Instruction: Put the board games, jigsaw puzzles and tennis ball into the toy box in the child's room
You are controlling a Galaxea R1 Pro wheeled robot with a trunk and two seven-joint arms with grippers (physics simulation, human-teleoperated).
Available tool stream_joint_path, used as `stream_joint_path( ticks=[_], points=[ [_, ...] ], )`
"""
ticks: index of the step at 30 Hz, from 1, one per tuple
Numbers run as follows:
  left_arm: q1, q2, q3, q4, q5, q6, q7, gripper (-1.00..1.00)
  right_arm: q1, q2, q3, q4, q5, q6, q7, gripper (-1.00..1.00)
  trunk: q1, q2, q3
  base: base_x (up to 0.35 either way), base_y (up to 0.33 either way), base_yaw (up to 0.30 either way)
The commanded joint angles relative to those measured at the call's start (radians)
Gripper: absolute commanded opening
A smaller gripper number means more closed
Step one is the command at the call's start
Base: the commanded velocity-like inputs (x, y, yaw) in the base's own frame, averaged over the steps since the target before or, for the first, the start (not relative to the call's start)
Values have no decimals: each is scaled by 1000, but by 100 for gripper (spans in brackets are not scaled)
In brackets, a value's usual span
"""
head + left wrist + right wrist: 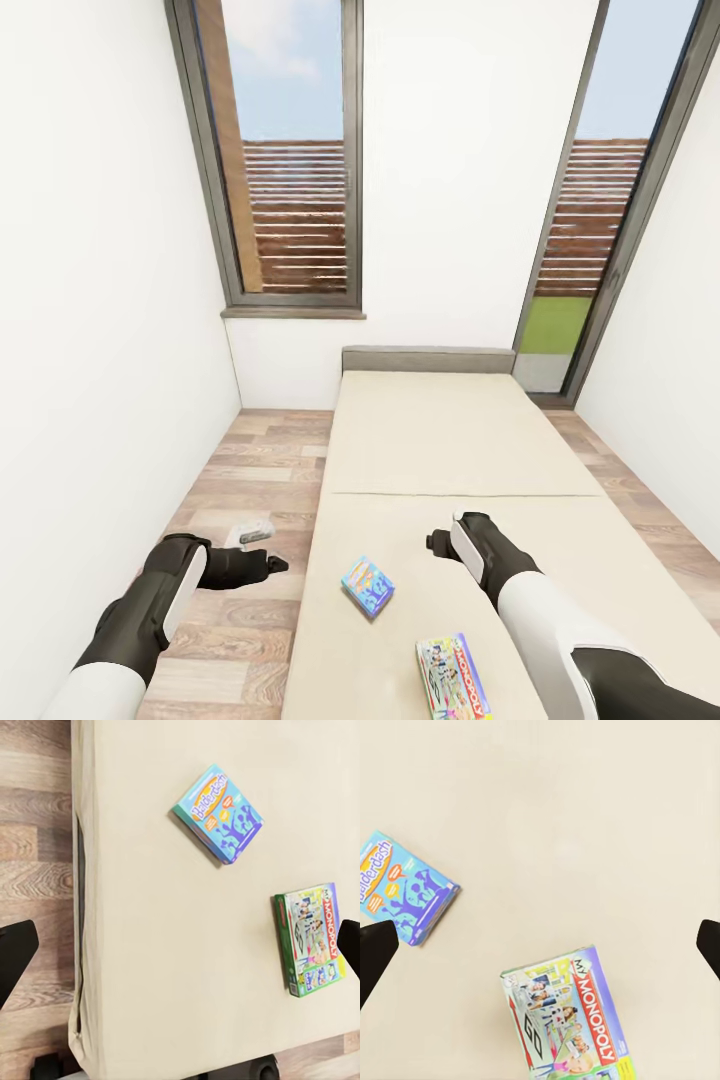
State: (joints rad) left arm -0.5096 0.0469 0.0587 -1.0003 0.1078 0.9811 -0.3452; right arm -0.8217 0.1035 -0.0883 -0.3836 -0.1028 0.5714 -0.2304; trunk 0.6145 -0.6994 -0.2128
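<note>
In the head view the robot stands at the foot of the bed (450,440), arms spread. The right end effector (440,543) hangs over the beige cover; the blue board game (367,585) lies just beside it toward the left arm, and the white-green board game (453,677) lies nearer the robot. The left end effector (270,564) hovers over the wood floor (240,480) beside the bed, apparently parked clear.

The left wrist view looks down across the bed edge (82,945); both games lie flat and apart, untouched. Its finger tips (15,952) stand wide, released and empty.

The right wrist view shows its fingers (375,952) spread wide and empty, with the white-green game (566,1016) between them below, probably the intended pick. The toy box is out of view.
</note>
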Motion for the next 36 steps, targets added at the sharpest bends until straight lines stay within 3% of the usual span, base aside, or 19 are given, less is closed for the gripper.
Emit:
stream_joint_path(
  ticks=[1, 10, 36],
  points=[
    [-1, 0, 1, 0, 9, 7, 3, 100, -1, 1, -4, -2, -11, 3, -8, 100, 0, -1, -2, 0, 0, 2],
    [-1, -1, 1, -1, 10, 7, 1, 100, -1, 1, -3, -2, -11, 0, -9, 100, 0, -1, -2, 0, 0, 0],
    [-1, -1, 1, 0, 9, 7, 4, 100, -1, 2, -8, -2, -13, 3, -10, 100, -99, 181, 73, 0, 0, 0]
  ],
)
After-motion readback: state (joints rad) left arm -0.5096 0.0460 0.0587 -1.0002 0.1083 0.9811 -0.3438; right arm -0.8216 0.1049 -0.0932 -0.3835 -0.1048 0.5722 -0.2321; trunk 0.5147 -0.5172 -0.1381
